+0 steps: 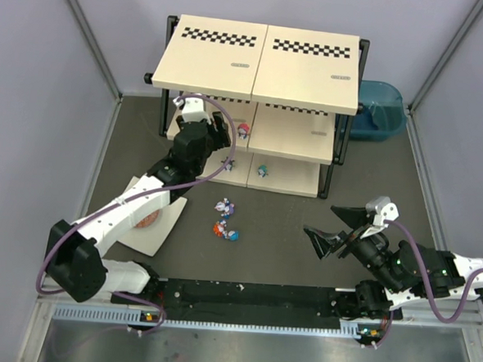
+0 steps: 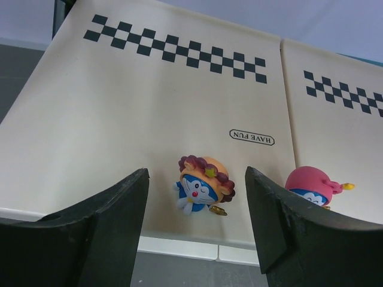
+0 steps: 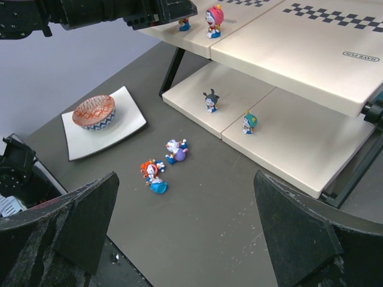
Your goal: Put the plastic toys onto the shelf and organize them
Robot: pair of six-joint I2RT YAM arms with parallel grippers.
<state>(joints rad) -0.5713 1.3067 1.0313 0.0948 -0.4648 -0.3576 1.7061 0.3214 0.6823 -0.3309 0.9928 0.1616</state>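
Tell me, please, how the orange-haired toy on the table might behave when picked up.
The orange-haired toy looks like hard moulded plastic, so probably stiff and light. Its rounded head may slip when squeezed. Lying down, it would likely slide, not tip.

I count eight plastic toys (image 3: 214, 21). Two stand on the middle board: an orange-maned toy (image 2: 203, 182) between the left pincer (image 2: 196, 176) fingers and a pink-capped toy (image 2: 311, 186) just right of that pincer. Two stand on the bottom board, beyond the right pincer (image 3: 185, 179): a black-eared toy (image 3: 210, 101) and a teal-capped toy (image 3: 249, 122). Four lie on the tabletop (image 3: 209, 239) ahead of the right pincer: a white toy, a purple toy (image 3: 176, 151), a red-haired toy (image 3: 153, 173) and a blue-capped toy. I also see one shelf (image 1: 257, 59) with three boards, one blue tub (image 1: 381, 107), one patterned bowl (image 3: 94, 112) and one white plate (image 3: 128, 119).
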